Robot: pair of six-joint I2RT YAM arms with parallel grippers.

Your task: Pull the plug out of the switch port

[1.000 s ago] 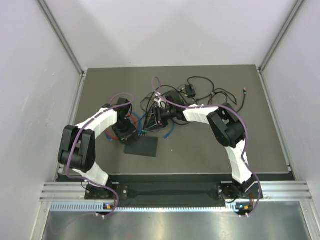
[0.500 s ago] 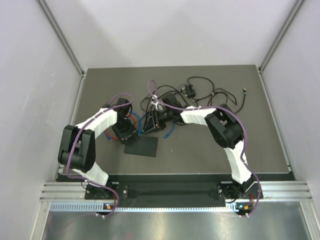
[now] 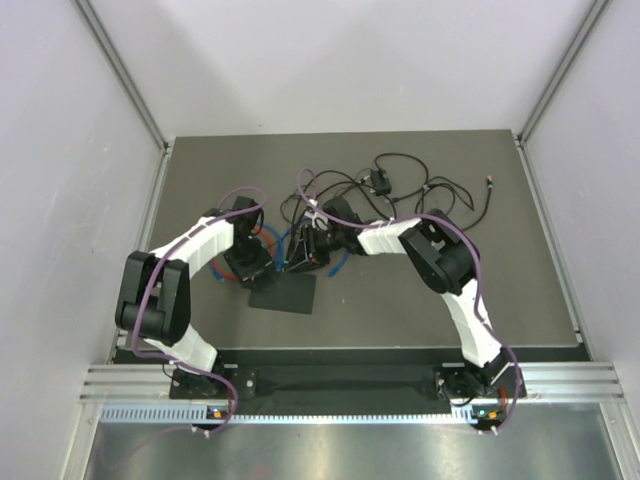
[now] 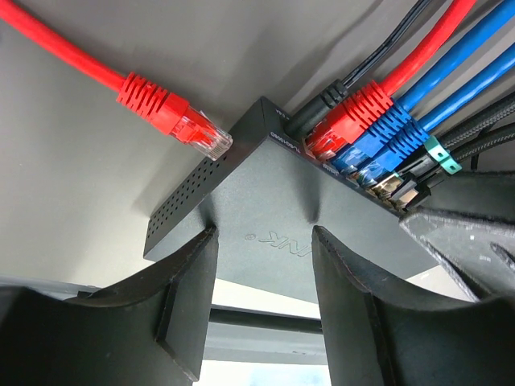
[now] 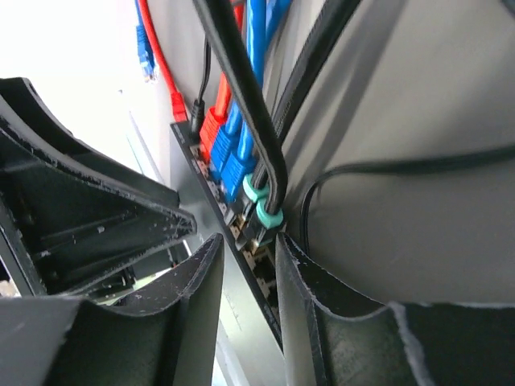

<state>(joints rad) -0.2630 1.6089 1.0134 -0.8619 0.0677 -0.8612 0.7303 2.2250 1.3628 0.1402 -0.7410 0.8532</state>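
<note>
The right hand (image 5: 248,241) has lowered at the network switch (image 4: 265,209), its fingers narrowing around the teal-collared plug (image 5: 259,215). I cannot tell whether they pinch it yet. The plug sits in its switch port at the row's end, so the pull looks ready to begin. The left hand (image 4: 264,235), fingers spread, presses on the switch's top. The port itself is hidden behind plugs.
</note>
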